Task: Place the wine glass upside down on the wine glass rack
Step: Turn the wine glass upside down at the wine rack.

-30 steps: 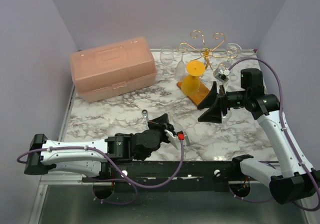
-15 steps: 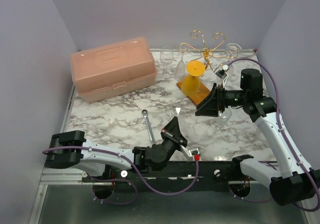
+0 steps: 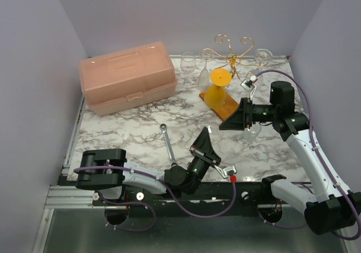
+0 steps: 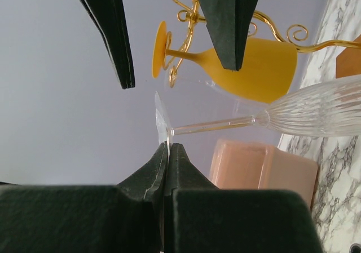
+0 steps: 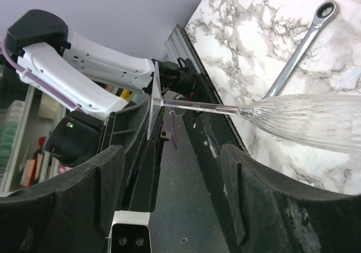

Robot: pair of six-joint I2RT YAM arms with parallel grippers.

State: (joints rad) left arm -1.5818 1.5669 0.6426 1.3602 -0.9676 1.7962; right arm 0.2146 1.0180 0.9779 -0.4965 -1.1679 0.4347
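Observation:
A clear ribbed wine glass [image 4: 307,115] hangs upside down in the air. My left gripper [image 4: 167,147] is shut on the rim of its foot. Its stem points down at the table. My right gripper [image 5: 172,168] is open, one finger above and one below the level of the foot without touching it. From above, the left gripper [image 3: 205,140] is near the front edge and the right gripper [image 3: 232,119] is just in front of the wine glass rack [image 3: 230,51]. The rack is gold wire on an orange-brown base. A yellow glass [image 3: 217,91] hangs upside down on it. Another clear glass shows under the right gripper.
A pink plastic case [image 3: 127,75] stands at the back left. A wrench [image 3: 167,140] lies on the marble just left of the left gripper. Clear glasses [image 3: 188,61] stand beside the rack, one more [image 3: 262,56] at its right.
The left arm has swung right along the front edge, carrying the glass foot to the right. The right gripper has stayed almost in place.

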